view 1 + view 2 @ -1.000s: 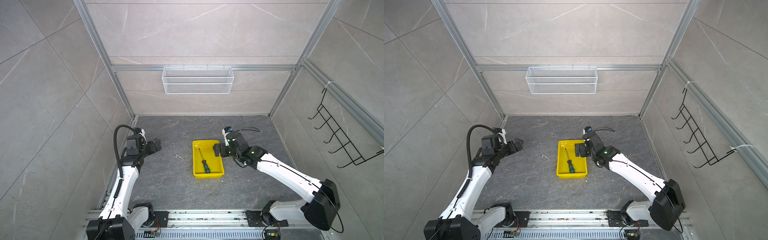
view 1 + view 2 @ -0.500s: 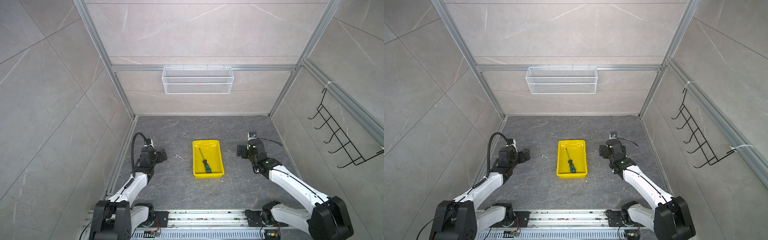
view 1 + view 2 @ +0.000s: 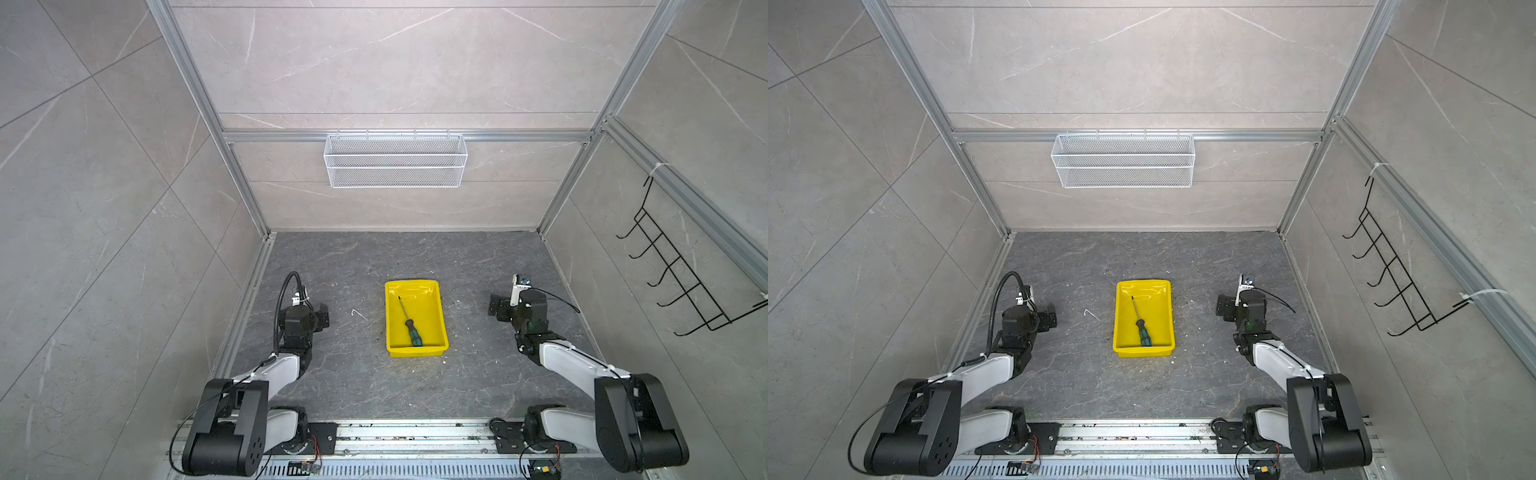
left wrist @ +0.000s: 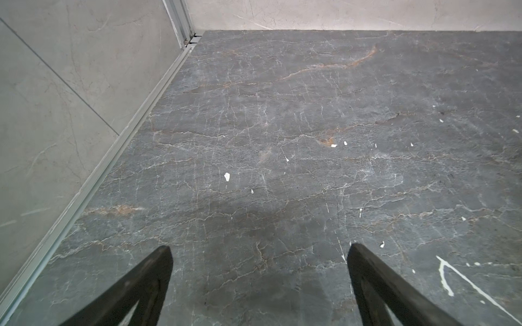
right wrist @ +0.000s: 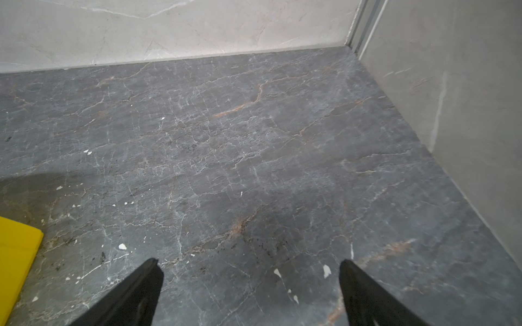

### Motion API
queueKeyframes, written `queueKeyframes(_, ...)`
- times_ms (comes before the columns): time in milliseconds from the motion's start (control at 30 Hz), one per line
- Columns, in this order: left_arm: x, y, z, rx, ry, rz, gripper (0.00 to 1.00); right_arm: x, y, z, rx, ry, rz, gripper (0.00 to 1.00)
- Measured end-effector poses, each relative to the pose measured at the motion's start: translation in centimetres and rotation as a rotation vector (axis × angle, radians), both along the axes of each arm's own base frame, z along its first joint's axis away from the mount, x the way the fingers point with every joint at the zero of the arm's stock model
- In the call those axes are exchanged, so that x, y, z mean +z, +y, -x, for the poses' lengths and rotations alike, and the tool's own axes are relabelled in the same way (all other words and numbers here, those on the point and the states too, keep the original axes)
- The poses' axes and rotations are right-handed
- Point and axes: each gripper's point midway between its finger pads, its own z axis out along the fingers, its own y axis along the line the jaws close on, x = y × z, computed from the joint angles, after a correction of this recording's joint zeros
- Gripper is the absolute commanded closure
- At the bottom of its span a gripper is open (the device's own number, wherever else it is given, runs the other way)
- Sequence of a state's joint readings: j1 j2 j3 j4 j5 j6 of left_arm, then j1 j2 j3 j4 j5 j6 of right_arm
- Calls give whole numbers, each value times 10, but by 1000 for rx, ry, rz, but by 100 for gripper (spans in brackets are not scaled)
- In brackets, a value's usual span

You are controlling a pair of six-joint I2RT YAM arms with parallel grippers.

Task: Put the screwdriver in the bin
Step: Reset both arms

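Overhead, a white wire mesh basket (image 3: 395, 160) was seen hung on the back wall, and a black hook rack (image 3: 681, 274) was fixed to the right-hand wall, both well apart from the dark, veined table (image 3: 353, 386). A thin white scrap (image 3: 358, 313) was found lying between the left gripper (image 4: 258, 251) and the bin (image 3: 415, 287), and pale flecks (image 4: 226, 176) were scattered over the surface. The bin was set near the middle of the table, between the two arms. The screwdriver (image 3: 409, 322) was laid flat inside it, its handle toward the near wall and its shaft slanted toward the far left corner. The left gripper's jaws were spread wide, with nothing held and only bare table seen between the fingers. The right gripper (image 5: 251, 265) was likewise spread wide and empty, and a corner of the bin was caught at the edge of its wrist view. Whether any fingertip touched the table could not be told. The left arm (image 3: 282, 368) and the right arm (image 3: 573, 365) were folded low, with elbows drawn back near the base rail (image 3: 415, 432). Both grippers were aimed toward the back wall and tilted downward, each well apart from the bin.
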State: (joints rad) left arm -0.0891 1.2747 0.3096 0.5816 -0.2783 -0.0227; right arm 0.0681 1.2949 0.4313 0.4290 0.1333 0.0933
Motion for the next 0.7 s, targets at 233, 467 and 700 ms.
queueKeyframes(233, -12, 3, -20, -33, 8, -6, 1, -14, 11, -9, 62, 9, -23, 1)
queueKeyframes(467, -24, 19, -25, -37, 20, 59, 1, -4, 8, -15, 61, -38, -31, 1)
queueKeyframes(700, -23, 12, -26, -77, 12, 82, 1, 6, 3, -20, 51, -116, -36, 1)
